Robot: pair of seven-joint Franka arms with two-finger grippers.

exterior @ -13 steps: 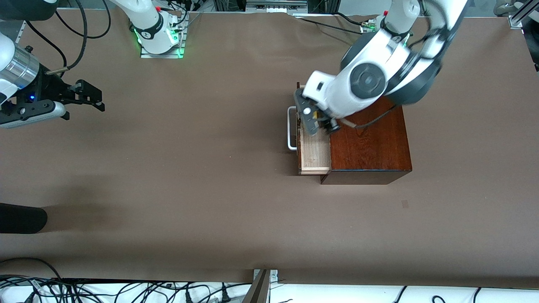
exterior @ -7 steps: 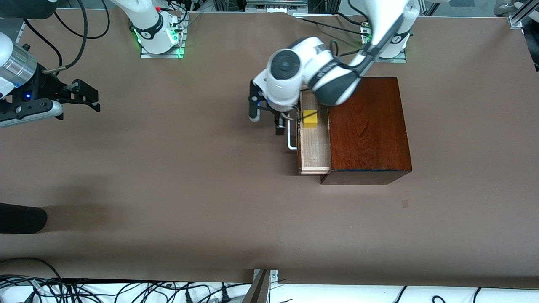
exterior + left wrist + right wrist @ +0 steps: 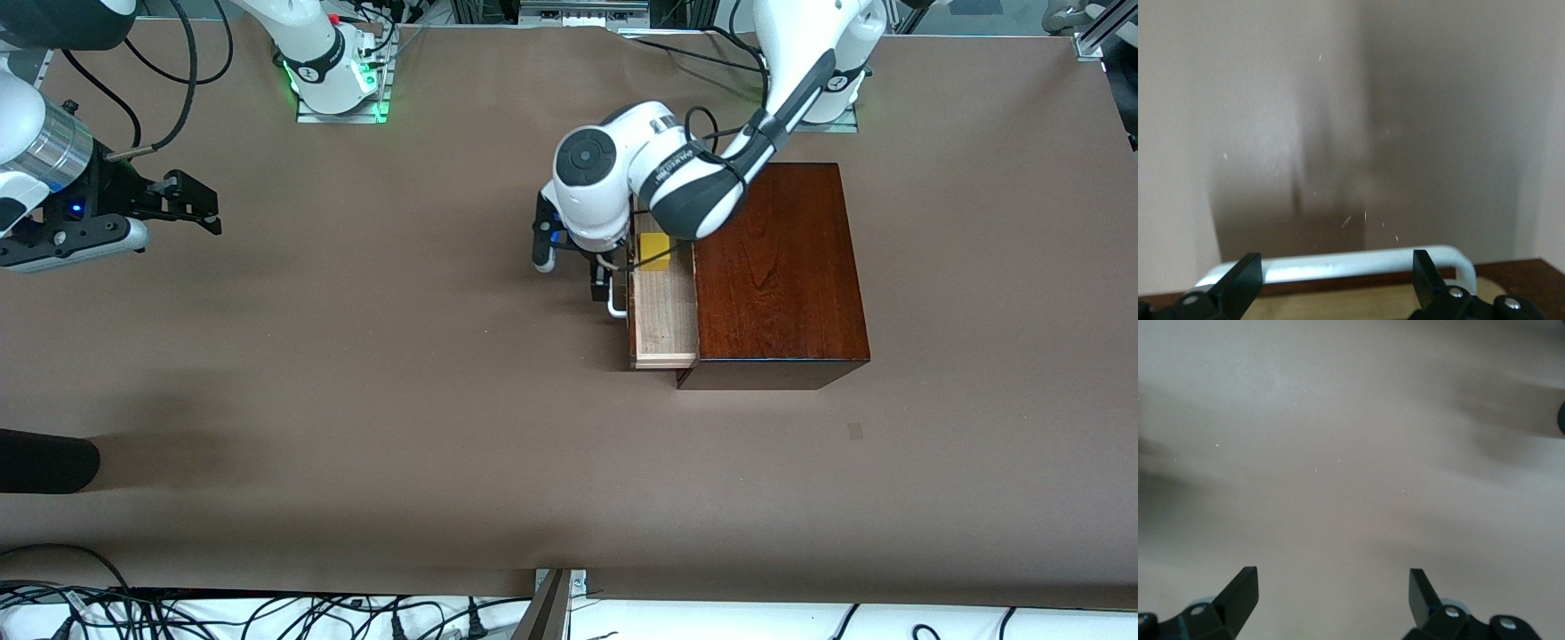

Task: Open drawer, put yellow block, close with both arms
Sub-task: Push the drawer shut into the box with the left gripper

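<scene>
Just in front of the drawer [image 3: 662, 320], your left end effector [image 3: 597, 283] hangs over the white handle [image 3: 615, 307], fingers spread wide and holding nothing. The front view hides most of that end effector under the left arm's wrist; the left wrist view fills the gap, showing the two black fingertips [image 3: 1245, 275] either side of a stretch of the handle [image 3: 1358, 261], with the drawer's dark front edge and pale wood just beneath them. The yellow block [image 3: 655, 251] shows only in the front view: it lies in the open drawer, beside the left end effector and partly under the arm, next to the mahogany box [image 3: 778, 267]. Your right end effector [image 3: 191, 206] waits over bare bench [image 3: 400, 400] at the right arm's end, well apart from the drawer. Its wrist view shows fingers [image 3: 1238, 590] wide, nothing between them.
</scene>
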